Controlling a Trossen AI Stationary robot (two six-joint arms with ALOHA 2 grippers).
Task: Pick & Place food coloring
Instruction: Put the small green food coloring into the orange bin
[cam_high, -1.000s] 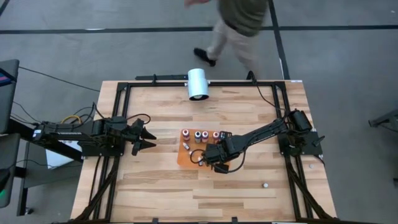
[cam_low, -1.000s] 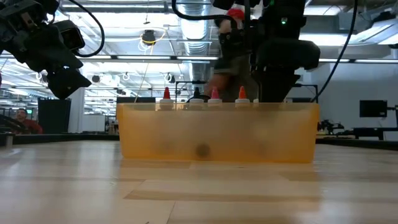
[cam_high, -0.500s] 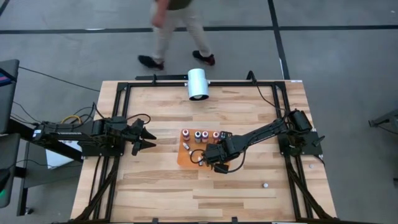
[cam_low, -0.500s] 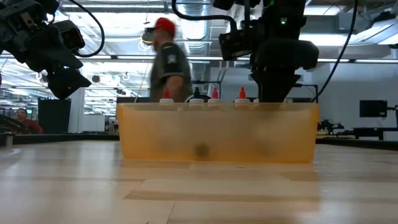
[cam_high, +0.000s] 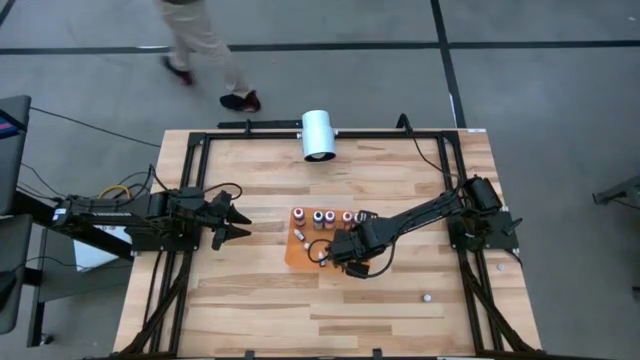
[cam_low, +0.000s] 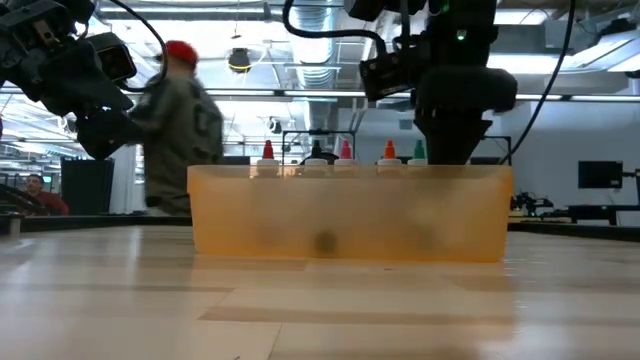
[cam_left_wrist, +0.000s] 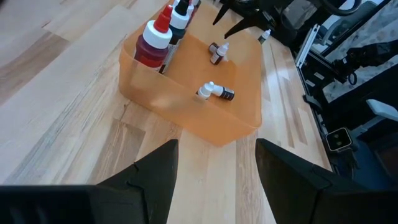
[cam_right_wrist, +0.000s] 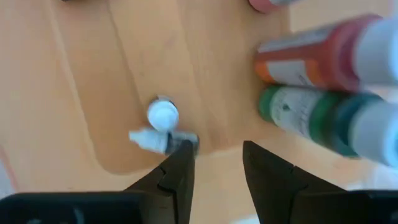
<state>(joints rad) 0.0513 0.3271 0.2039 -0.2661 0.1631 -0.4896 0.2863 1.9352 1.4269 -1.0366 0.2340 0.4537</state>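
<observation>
While your right gripper (cam_high: 327, 252) hangs low over the orange tray (cam_high: 291, 253) near the middle of the bench (cam_high: 400, 180), its fingers (cam_right_wrist: 177, 177) stand partly apart and hold nothing. In your right wrist view the gap between them frames the tray's end wall, with one small bottle (cam_right_wrist: 163, 142) lying on its side just beyond one fingertip and a second small bottle (cam_right_wrist: 163, 114) standing right by it, white cap up.

The food coloring (cam_high: 322, 219) is nearly all in that tray. You can see a row of upright bottles along the tray's far side, and the low view shows their red, dark, pink, orange and green tops (cam_low: 343, 151) poking above the translucent wall. In the left wrist view the loose small bottles (cam_left_wrist: 216, 92) are in two pairs on the tray floor, one nearer the row, one nearer the middle.

Your left gripper (cam_high: 236, 220) waits near the left edge of the bench, well apart from the tray, with its fingers (cam_left_wrist: 155, 171) spread wide and empty.

A white cylinder (cam_high: 318, 135) sits at the far edge of the bench. A small bottle of food coloring stands alone toward the near right corner. A person (cam_high: 205, 50) walks on the floor beyond the far edge.
</observation>
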